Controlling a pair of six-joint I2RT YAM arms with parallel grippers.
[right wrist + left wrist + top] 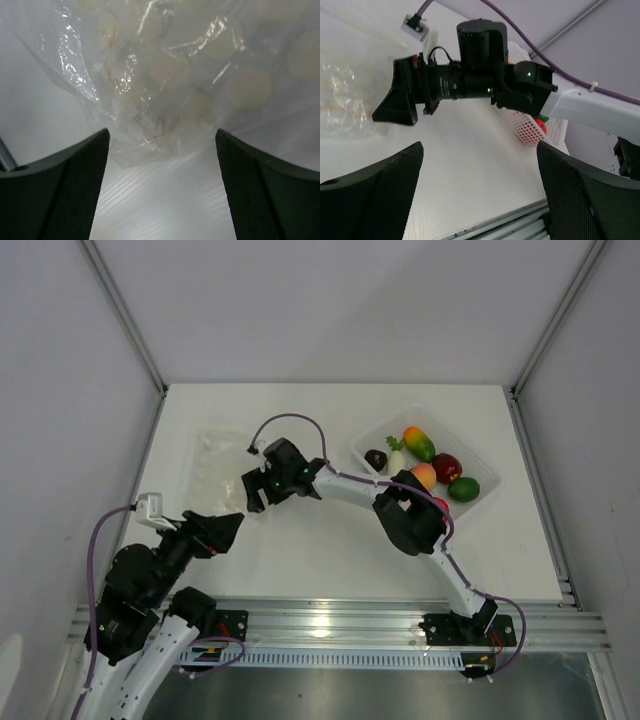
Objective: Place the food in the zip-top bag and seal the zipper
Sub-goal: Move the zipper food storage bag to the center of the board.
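The clear crinkly zip-top bag [213,465] lies flat at the back left of the table; its zipper strip cannot be made out. My right gripper [250,494] reaches across to the bag's near right edge, open and empty. In the right wrist view the bag [165,75] lies just ahead of the open gripper [161,134]. My left gripper [228,528] is open and empty, just near of the right one. The food sits in the tray: mango [418,443], dark red piece [447,466], green piece [463,488], peach [423,476], radish [396,462], dark purple piece [376,458].
The white perforated tray [487,472] stands at the back right; my right arm's elbow [410,515] covers its near corner. In the left wrist view the right gripper's body [470,75] hangs ahead, with the tray [527,127] behind it. A metal rail [330,625] runs along the near edge.
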